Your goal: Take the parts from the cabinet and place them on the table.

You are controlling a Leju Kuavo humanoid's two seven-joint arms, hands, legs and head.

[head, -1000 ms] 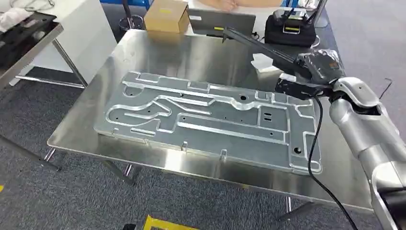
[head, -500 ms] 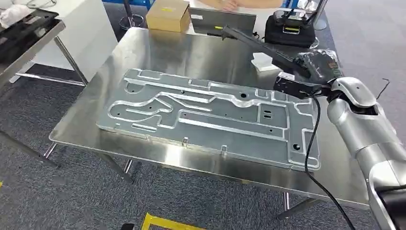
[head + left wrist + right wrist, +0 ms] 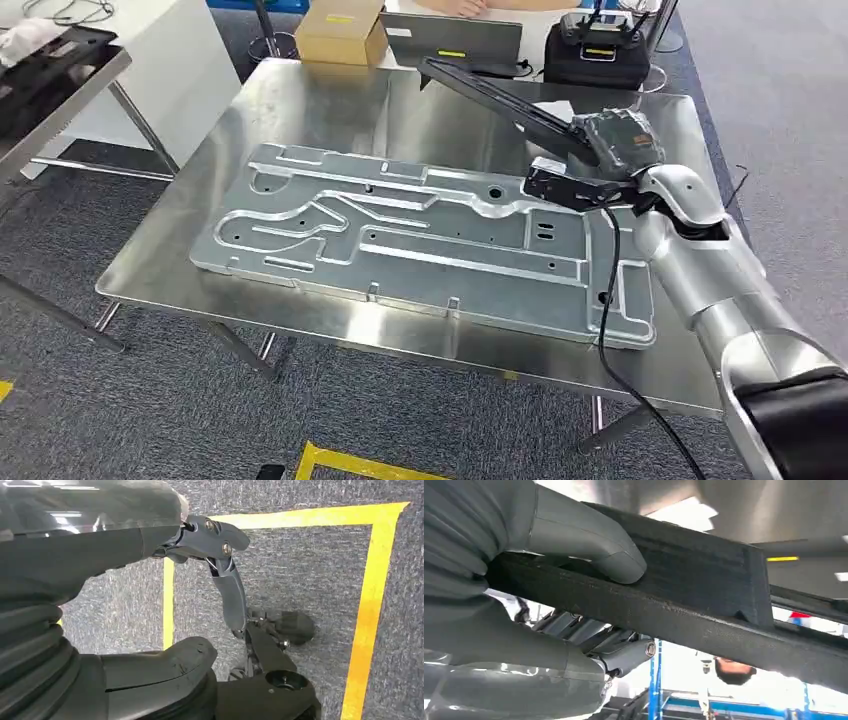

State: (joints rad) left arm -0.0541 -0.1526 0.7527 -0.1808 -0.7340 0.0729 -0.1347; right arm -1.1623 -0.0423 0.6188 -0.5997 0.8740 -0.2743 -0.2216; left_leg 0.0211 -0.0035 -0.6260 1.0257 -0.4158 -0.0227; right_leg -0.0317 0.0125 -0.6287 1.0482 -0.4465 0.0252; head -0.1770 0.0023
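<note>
Long black bar-shaped part [image 3: 500, 98], tilted above the steel table [image 3: 330, 105].

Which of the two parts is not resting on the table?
The long black bar: the right hand grips one end and it slants above the steel table. The big grey machined plate lies flat on it.

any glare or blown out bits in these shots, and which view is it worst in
Head view: soft ceiling-light glare on the steel table, machined plate still readable. Right wrist view: worst, background blown out white behind the black part under the right hand's thumb. Left wrist view: evenly lit, left hand over the carpet.
</note>
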